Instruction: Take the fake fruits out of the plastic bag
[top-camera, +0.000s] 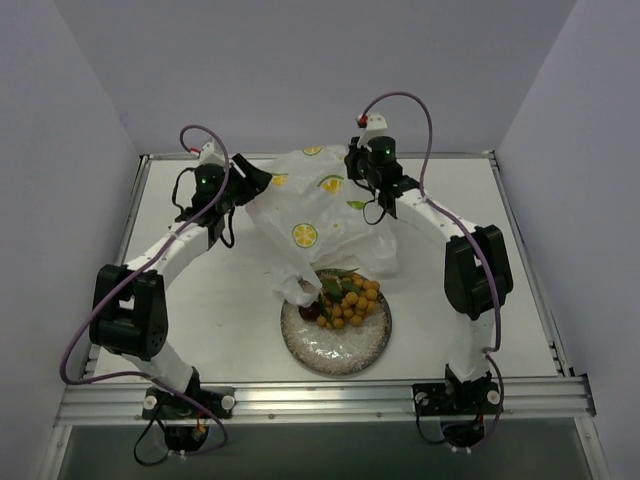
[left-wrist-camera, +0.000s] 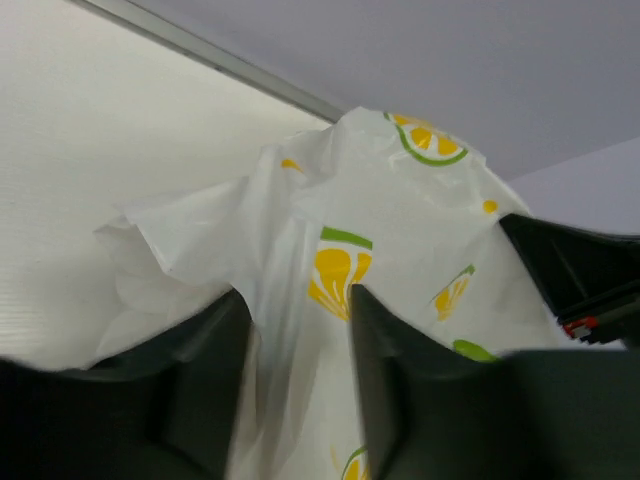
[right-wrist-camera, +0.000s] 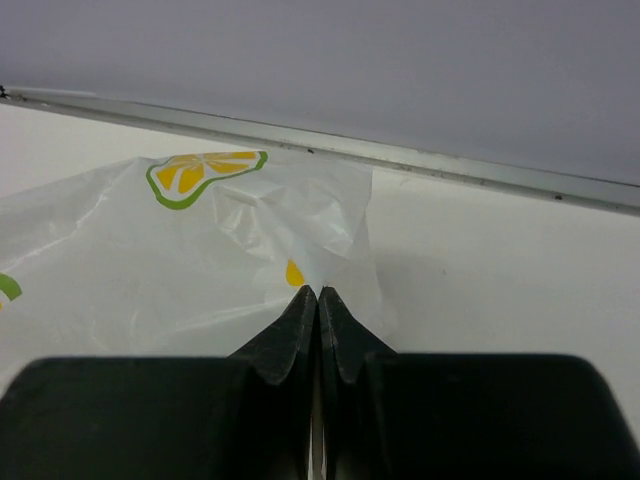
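Top external: plastic bag (top-camera: 310, 205) nears far table (top-camera: 220, 290) edge (right claw (right-wrist-camera: 318, 295) pinching it).

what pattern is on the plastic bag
The plastic bag is white, printed with yellow citrus slices and green leaves; the left wrist view shows it best.

Bright, even, diffuse light from above. The crinkly white citrus-printed plastic bag (top-camera: 320, 215) casts soft, faint shadows on the white counter (top-camera: 220, 290). The left wrist view's dark fingers (left-wrist-camera: 200, 380) are blurred; the overhead view is sharp.

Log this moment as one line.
left hand open around bag | right hand shut on bag | berries on plate
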